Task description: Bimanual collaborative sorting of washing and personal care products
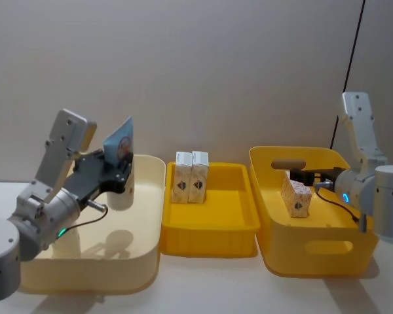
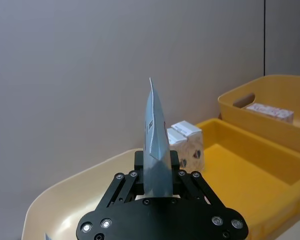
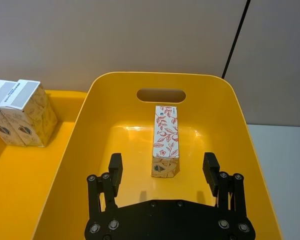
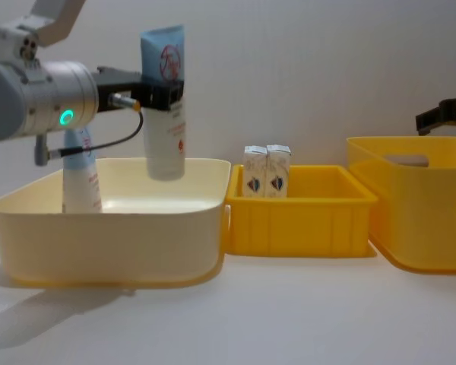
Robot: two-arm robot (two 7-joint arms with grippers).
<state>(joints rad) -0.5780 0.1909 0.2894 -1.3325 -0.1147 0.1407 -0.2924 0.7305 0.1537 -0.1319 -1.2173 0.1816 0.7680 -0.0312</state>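
Observation:
My left gripper (image 4: 164,93) is shut on a light-blue squeeze tube (image 4: 164,68) and holds it upright, white cap (image 4: 166,160) down, above the cream bin (image 4: 106,228). In the left wrist view that tube (image 2: 154,145) shows edge-on between the fingers. A second tube (image 4: 80,182) stands in the cream bin. Two small white cartons (image 1: 191,175) stand side by side in the shallow yellow tray (image 1: 209,226). Another carton (image 3: 166,137) stands in the deep yellow bin (image 3: 115,95). My right gripper (image 3: 162,169) hangs open over it, fingers apart on either side and not touching it.
The three containers stand in a row on the pale table (image 4: 289,319): cream bin left, yellow tray middle, deep yellow bin (image 1: 314,248) right, close together. A plain wall lies behind. Free table surface stretches in front of the containers.

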